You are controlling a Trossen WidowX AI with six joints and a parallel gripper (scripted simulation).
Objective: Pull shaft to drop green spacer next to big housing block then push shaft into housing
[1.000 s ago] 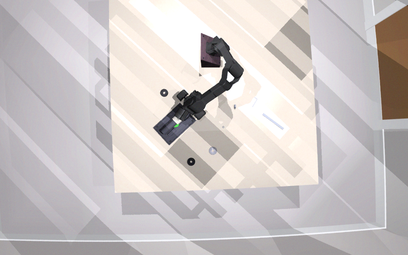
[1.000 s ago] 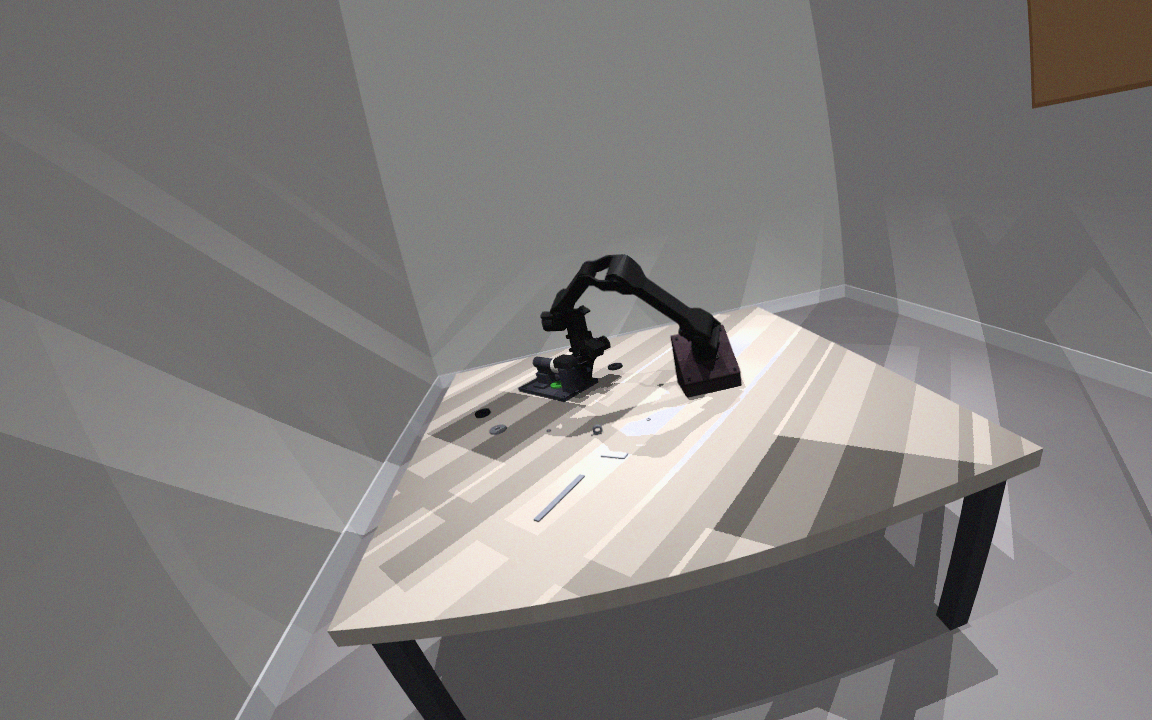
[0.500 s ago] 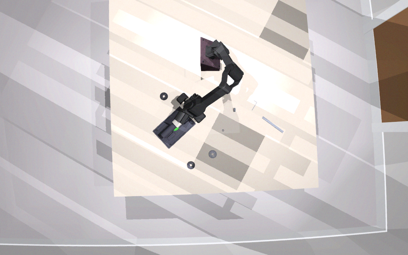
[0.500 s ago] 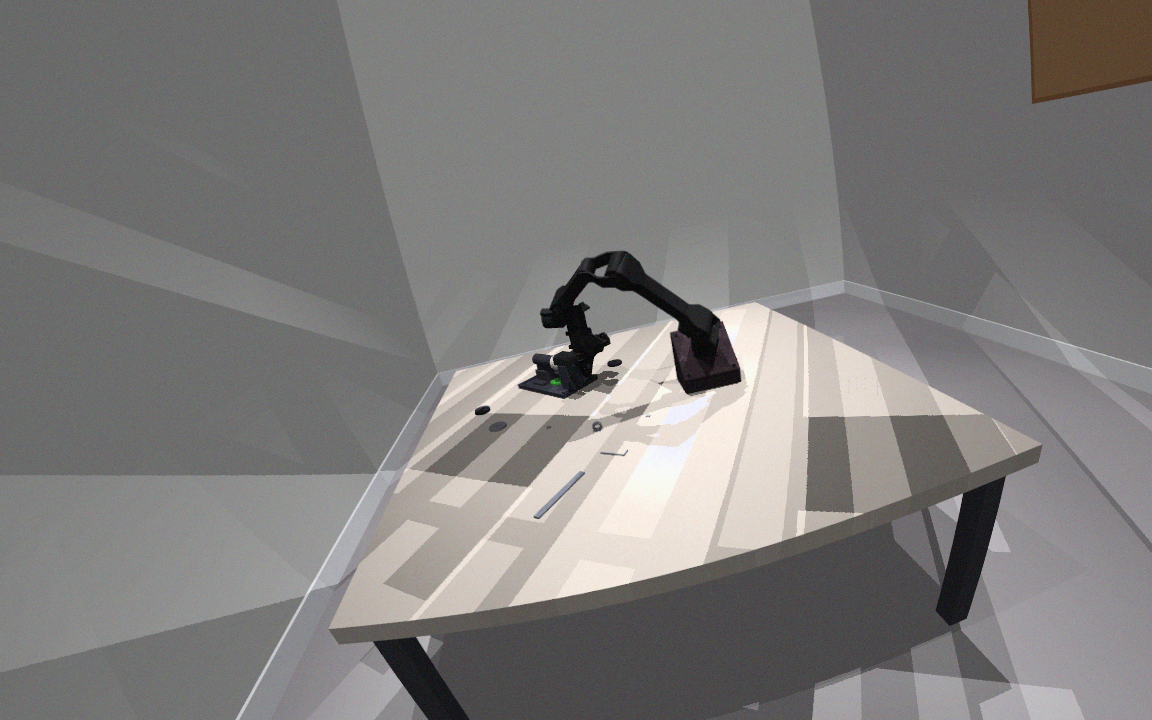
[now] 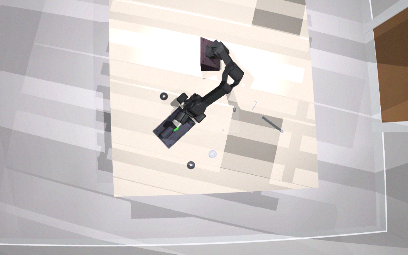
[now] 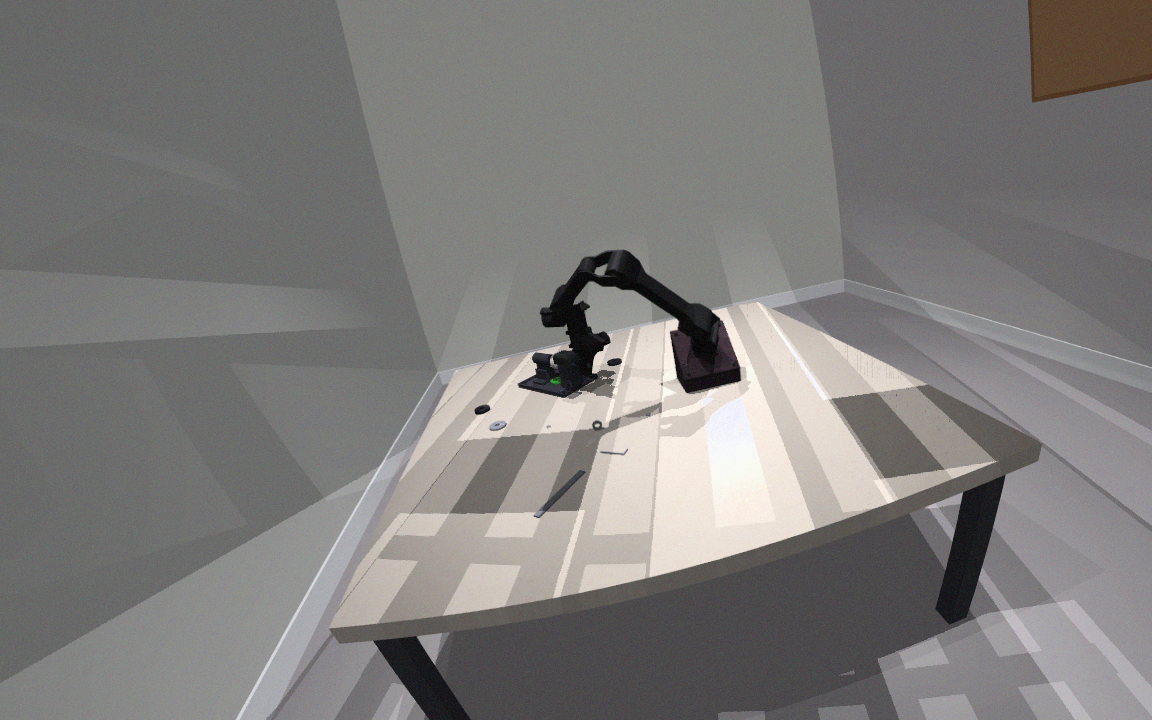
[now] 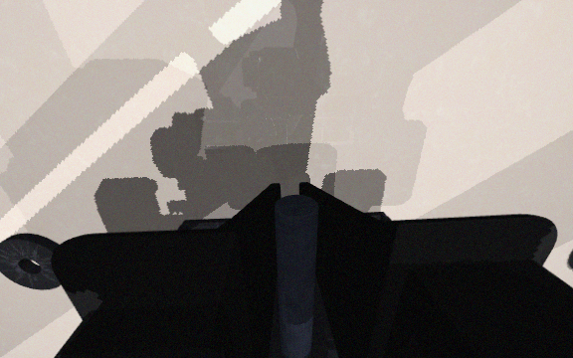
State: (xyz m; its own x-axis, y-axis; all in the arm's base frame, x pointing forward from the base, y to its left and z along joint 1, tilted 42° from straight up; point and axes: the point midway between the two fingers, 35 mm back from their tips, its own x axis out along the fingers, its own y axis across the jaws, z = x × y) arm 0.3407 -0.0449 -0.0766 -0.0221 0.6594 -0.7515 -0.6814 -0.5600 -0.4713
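Note:
The green spacer [image 5: 176, 128] [image 6: 555, 381] shows low at the dark base plate [image 5: 180, 135] [image 6: 530, 385], beside the housing block [image 5: 166, 133] [image 6: 542, 360]. It looks to be down on the plate, but its contact is partly hidden. A pale spacer [image 5: 177, 123] sits higher, against a dark round part. My gripper [image 7: 289, 192] is shut on the shaft [image 7: 296, 259], whose dark round end stands between the fingers in the wrist view. The shaft's far end and its depth in the housing are hidden.
Dark rings [image 5: 163, 96] [image 5: 191, 165] and a pale ring [image 5: 212, 154] lie around the fixture. A small nut-like part [image 5: 234, 109], a bent key [image 5: 255, 105] and a long bar [image 5: 272, 124] lie further right. The arm's base [image 5: 205, 61] stands behind.

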